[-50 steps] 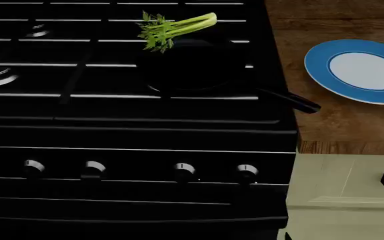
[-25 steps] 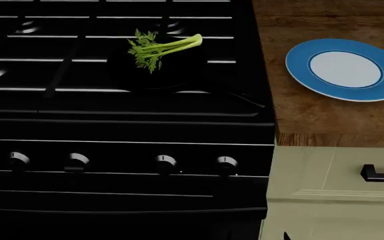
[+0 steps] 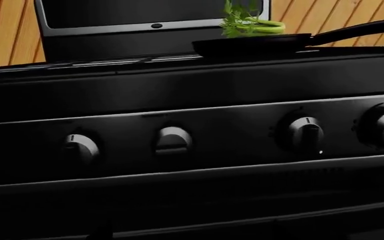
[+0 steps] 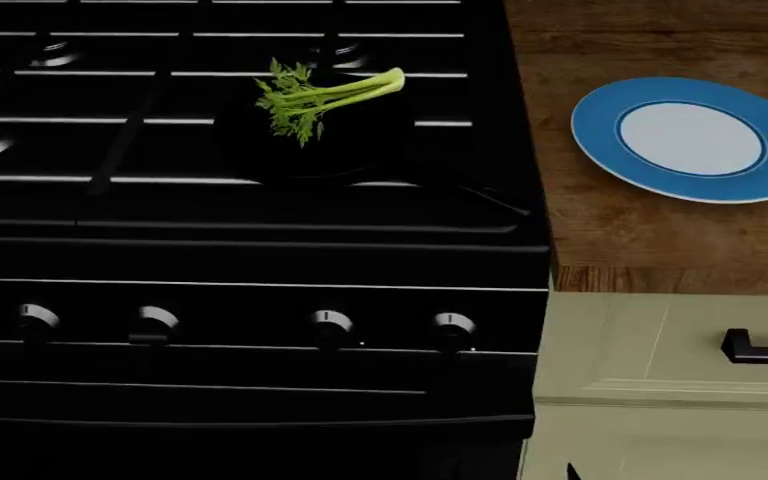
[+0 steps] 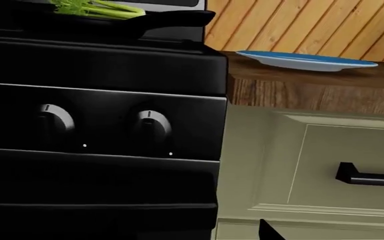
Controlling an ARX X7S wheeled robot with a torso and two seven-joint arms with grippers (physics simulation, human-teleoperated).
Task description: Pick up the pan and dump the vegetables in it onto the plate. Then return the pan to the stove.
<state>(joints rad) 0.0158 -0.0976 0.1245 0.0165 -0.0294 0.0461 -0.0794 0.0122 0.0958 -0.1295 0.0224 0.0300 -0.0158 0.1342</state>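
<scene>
The black pan [image 4: 317, 140] sits on the stove's [image 4: 224, 255] right front grate, with its handle [image 4: 491, 200] pointing towards the counter. The celery stalk [image 4: 320, 98] lies across the pan's far side. The blue-rimmed plate [image 4: 691, 138] lies empty on the wooden counter to the right. The left wrist view looks level at the pan [image 3: 252, 46] and celery [image 3: 252, 24] from in front of the knobs. The right wrist view shows the pan handle [image 5: 178, 19], celery [image 5: 98, 8] and plate [image 5: 305, 60]. Both dark fingertips [image 5: 269, 232] of my right gripper show. My left gripper's fingertips are just in view.
Four silver-tipped knobs [image 4: 331, 325] line the stove's front. A beige cabinet [image 4: 651, 390] with a black drawer handle [image 4: 764, 350] stands under the wooden counter [image 4: 651, 240]. A wood-panelled wall [image 5: 299, 25] runs behind.
Since a second ago the head view has shifted, so the stove, pan and plate sit further left in frame. Nothing has changed in the last half second.
</scene>
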